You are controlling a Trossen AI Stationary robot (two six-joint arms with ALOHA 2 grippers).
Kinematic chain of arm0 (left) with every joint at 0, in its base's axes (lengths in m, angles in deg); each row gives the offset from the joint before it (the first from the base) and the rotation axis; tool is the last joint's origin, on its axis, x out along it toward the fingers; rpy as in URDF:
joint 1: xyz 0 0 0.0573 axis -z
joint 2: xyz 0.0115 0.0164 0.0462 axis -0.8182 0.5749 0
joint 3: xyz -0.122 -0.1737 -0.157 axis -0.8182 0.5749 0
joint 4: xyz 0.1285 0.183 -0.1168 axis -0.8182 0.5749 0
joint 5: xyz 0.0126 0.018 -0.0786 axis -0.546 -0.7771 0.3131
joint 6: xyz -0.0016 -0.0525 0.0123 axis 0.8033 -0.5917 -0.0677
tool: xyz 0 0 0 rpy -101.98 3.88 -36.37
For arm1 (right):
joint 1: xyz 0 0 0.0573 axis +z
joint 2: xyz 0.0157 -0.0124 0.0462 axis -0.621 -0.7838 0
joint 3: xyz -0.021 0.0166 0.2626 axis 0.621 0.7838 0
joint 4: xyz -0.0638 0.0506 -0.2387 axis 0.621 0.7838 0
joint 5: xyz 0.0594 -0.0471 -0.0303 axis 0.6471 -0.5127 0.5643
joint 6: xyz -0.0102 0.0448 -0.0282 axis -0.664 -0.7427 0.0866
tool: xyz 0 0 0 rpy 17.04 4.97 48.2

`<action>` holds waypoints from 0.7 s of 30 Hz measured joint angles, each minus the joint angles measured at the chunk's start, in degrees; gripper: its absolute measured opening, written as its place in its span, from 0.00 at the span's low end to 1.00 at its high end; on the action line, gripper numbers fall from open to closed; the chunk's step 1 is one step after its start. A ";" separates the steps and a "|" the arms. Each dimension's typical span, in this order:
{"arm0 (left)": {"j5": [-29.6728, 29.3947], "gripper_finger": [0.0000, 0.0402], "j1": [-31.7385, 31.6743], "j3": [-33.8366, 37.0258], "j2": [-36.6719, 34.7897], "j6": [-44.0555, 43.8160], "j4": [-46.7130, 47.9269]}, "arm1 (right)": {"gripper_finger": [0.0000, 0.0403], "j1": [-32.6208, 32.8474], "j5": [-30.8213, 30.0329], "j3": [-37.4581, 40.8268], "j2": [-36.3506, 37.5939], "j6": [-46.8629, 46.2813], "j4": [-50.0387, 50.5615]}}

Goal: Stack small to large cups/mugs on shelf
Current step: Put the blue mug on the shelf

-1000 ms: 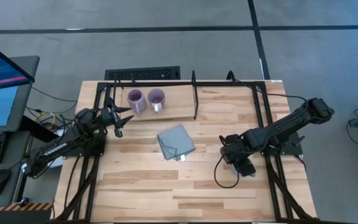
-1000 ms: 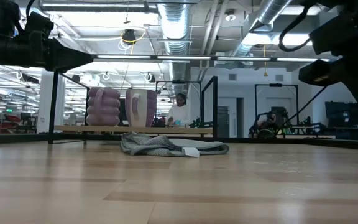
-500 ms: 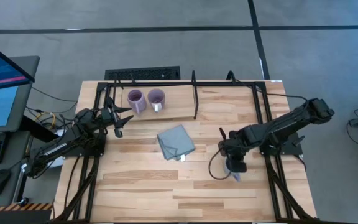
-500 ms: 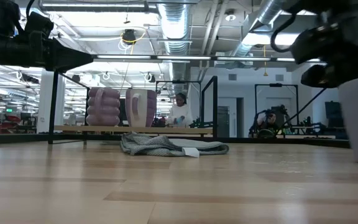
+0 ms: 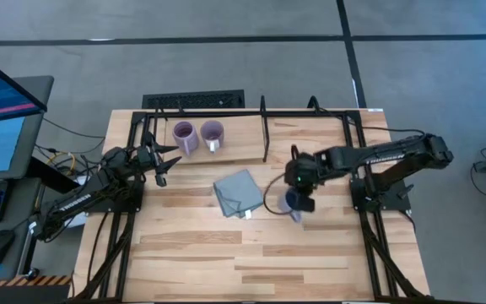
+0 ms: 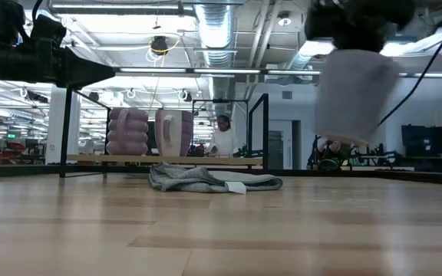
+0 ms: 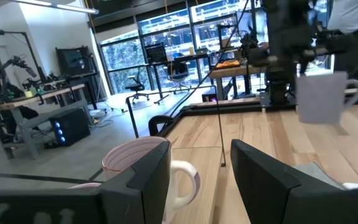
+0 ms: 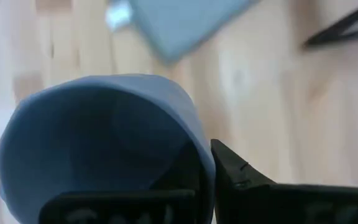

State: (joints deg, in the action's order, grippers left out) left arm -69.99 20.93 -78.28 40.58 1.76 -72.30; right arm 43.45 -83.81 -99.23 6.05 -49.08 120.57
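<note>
The blue-grey mug (image 5: 292,203) is held clear of the tabletop (image 5: 192,249) by the right gripper (image 5: 298,191), whose fingers are clamped over one side of the rim, one finger inside the cup wall and one outside, as is seen in the right wrist view (image 8: 98,149). It is carried above the wood just beside the folded grey-blue cloth (image 5: 239,193), between that cloth and the right arm's base, and well apart from the shelf (image 5: 310,139). The mug is judged to be rigid, light and hard-glazed, so some slipperiness and a risk of chipping on a hard set-down are to be expected; a pinch on the rim wall opposite the handle is judged the soundest hold. Its long axis is kept close to vertical, with the mouth upward and only slightly tilted in the low view (image 6: 355,96); in the left wrist view its handle (image 7: 353,92) is seen jutting sideways. On the shelf the light purple mug (image 5: 183,136) and the darker purple mug (image 5: 213,133) are stood upright side by side. The left gripper (image 5: 160,160) is parked near those two mugs with its fingers spread and nothing held.
</note>
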 joint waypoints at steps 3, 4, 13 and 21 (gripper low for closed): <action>0.00 0.40 0.00 0.00 0.00 0.33 0.05 | 0.06 -2.82 -2.71 -4.71 0.00 4.17 0.08; 0.01 0.40 0.00 0.00 0.00 0.33 0.04 | 0.06 -3.66 -3.80 -6.27 0.00 5.29 0.02; 0.02 0.40 0.00 0.00 0.00 0.31 0.04 | 0.06 -10.46 -12.05 -16.71 0.02 19.49 -9.12; 0.02 0.40 0.00 0.00 0.00 0.30 0.06 | 0.06 -18.12 -10.84 -18.40 0.02 29.13 -23.58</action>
State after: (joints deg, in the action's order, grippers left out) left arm -69.97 20.93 -78.28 40.58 2.06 -72.24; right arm 25.33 -94.65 -117.63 6.08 -19.95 96.99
